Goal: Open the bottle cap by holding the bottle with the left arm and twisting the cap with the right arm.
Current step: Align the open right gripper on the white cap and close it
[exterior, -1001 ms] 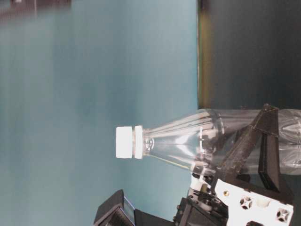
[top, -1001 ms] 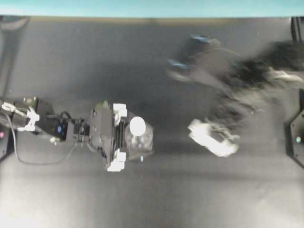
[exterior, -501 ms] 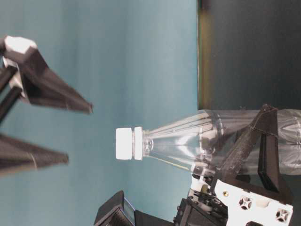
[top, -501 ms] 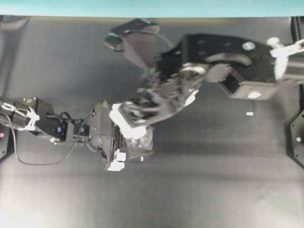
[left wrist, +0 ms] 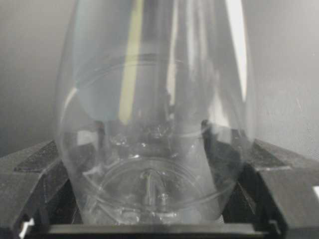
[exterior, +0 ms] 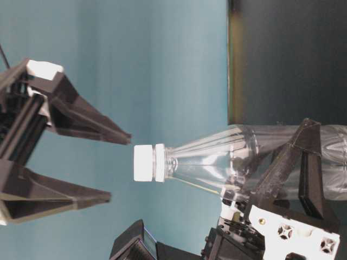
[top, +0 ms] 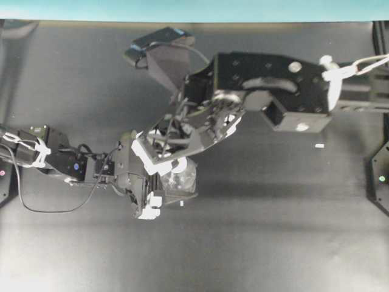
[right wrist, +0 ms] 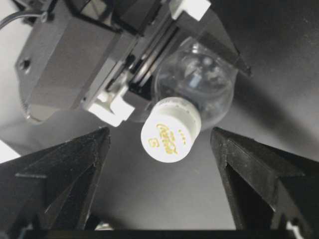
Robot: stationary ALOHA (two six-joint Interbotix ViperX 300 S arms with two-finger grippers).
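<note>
While your left gripper (top: 159,182) is clamping the bottle (exterior: 227,160) upright, its cap (right wrist: 170,130) is sitting directly below your right gripper's (right wrist: 159,149) spread jaws

right arm (top: 267,91) swung in from the far side, its wide-open tool (right wrist: 159,144) now above the bottle cap (exterior: 144,163), untouched
</note>
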